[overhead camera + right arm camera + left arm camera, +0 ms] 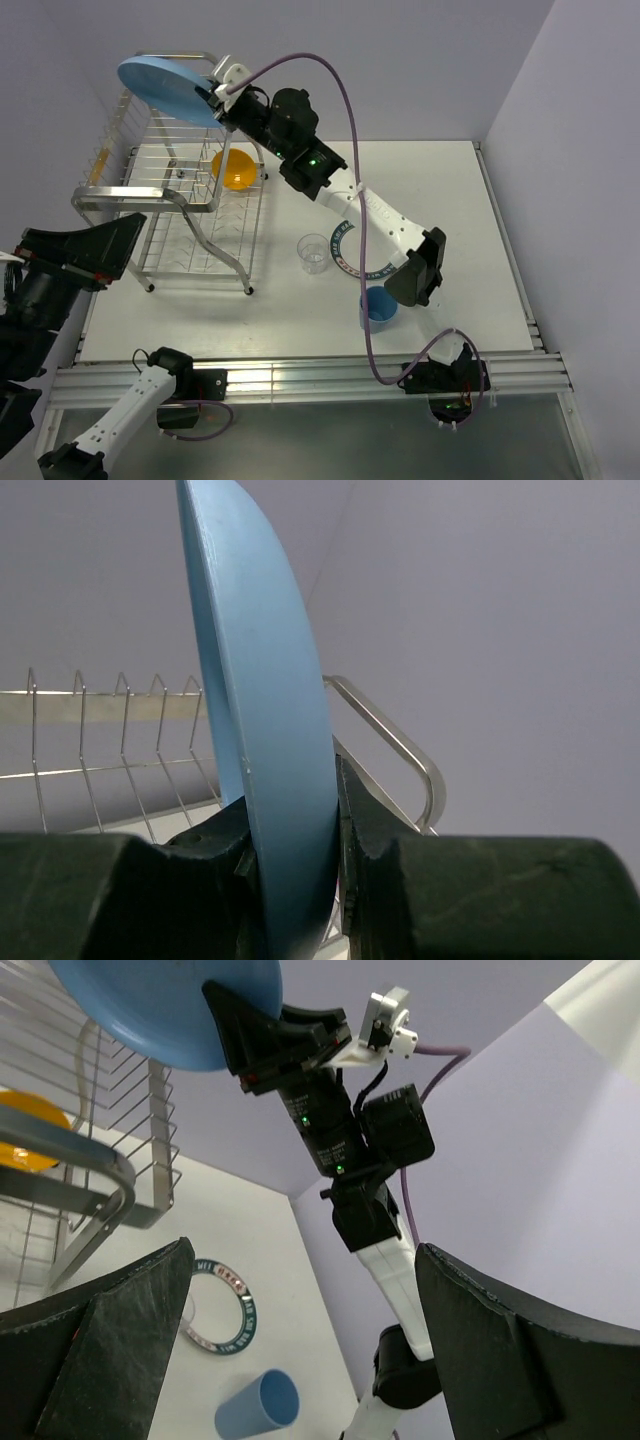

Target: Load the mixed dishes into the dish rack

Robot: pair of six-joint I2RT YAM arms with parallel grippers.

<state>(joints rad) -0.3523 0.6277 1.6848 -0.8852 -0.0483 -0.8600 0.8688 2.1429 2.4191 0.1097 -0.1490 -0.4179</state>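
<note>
The light-blue plate (pixel 165 88) is hanging in the air over the far left corner of the dish rack (pixel 100 197), tilted on edge, with none of it touching the wires as far as the views are showing. The right gripper (pixel 213 98) is pinching it by the rim, one finger pressing on each face, and the right wrist view is showing the plate (pixel 265 730) standing nearly upright between the pads with the row of rack (pixel 400 745) prongs waiting beyond it. I am judging the plate to be stiff, smooth and fairly light, probably plastic or glazed ware: it is not going to bend, but a slick rim held at one spot is liable to pivot or slip, so a grip set well onto the rim is suiting it best, and lowering it edge-first between two prongs is looking like the careful way in. The orange-yellow bowl (pixel 237 168) is already sitting in the rack near its right side; which tier I cannot tell. On the table (pixel 450 200), the small clear glass (pixel 313 253), the white plate with the teal lettered rim (pixel 335 245) and the small blue cup (pixel 379 305) are lying under the right arm, not yet loaded. The left gripper (pixel 303 1250) is waiting at the near left with its jaws spread wide, holding nothing.
</note>
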